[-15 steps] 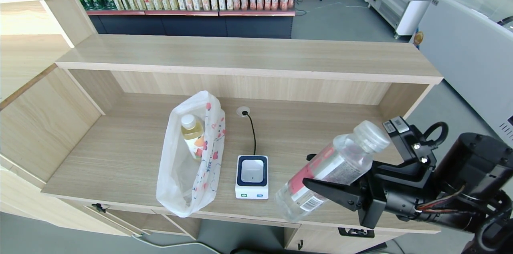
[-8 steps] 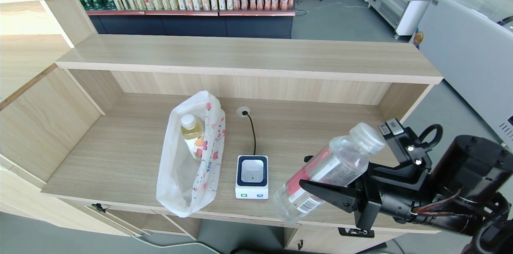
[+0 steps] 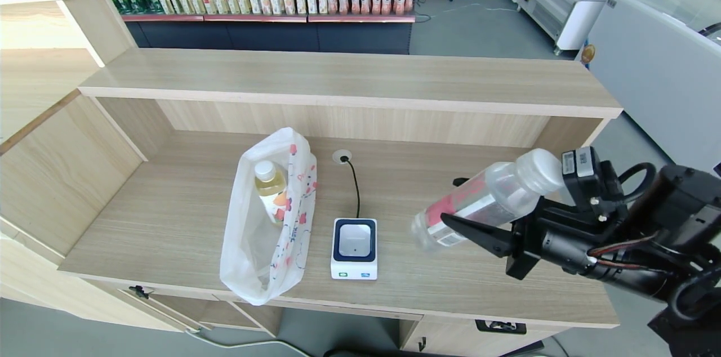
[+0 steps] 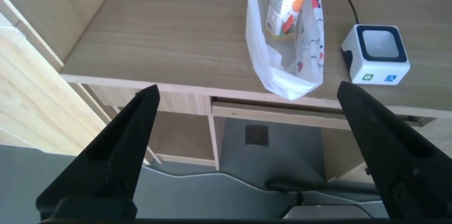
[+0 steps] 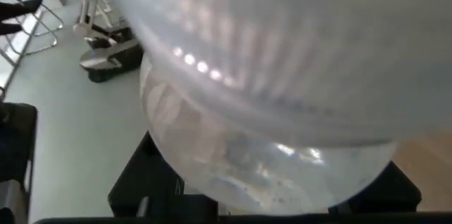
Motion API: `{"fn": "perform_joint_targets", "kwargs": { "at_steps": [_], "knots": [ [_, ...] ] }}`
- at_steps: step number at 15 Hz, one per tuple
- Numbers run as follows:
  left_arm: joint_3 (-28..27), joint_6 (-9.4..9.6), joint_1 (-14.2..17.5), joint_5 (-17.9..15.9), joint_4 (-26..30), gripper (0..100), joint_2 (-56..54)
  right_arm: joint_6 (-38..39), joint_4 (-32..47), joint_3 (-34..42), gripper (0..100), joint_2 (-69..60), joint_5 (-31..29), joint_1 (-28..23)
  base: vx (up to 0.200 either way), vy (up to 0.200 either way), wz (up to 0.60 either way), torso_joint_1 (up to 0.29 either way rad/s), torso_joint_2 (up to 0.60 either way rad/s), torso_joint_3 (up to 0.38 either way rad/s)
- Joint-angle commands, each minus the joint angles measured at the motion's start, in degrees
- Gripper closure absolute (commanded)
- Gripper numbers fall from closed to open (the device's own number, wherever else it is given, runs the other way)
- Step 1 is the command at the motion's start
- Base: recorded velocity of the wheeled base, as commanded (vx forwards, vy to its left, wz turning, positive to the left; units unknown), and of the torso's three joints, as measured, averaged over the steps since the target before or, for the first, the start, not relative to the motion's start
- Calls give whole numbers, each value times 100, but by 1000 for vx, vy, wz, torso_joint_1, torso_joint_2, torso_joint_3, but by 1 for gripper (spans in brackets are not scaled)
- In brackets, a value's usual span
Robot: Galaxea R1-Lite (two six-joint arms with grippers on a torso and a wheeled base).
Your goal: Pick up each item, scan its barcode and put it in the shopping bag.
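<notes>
While right pincer [image 3: 449, 199] clamps smooth clear plastic bottle [image 3: 501, 193] | left pincer [image 4: 247, 90] splayed | crinkly translucent shopping bag [image 3: 242, 255]

Clear red-labelled bottle [image 3: 484, 202]; white red-flowered bag [image 3: 239, 250]

A clear plastic bottle [image 5: 282, 111] sits between dark fingers [image 5: 138, 185] of the right claw [image 5: 267, 201], grey floor [image 5: 63, 118] behind.
</notes>
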Motion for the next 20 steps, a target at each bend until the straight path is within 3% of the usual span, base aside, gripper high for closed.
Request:
{"fn": "perform_joint_targets", "kwargs": {
  "at_steps": [1, 7, 11, 20],
  "knots": [
    [1, -2, 2, 0, 2, 0, -2, -832, -5, -8, 100, 65, -268, -777, 0, 0, 0, 0, 0, 0],
    [1, -2, 2, 0, 2, 0, -2, -981, -199, -34, 100, -138, -303, -1067, 0, 0, 0, 0, 0, 0],
    [1, -2, 2, 0, 2, 0, -2, -1491, -480, -60, 100, 214, -769, -1111, 0, 0, 0, 0, 0, 0],
    [1, -2, 2, 0, 2, 0, -2, -1816, -480, -87, 100, 179, -751, -1102, 0, 0, 0, 0, 0, 0]
  ]
}}
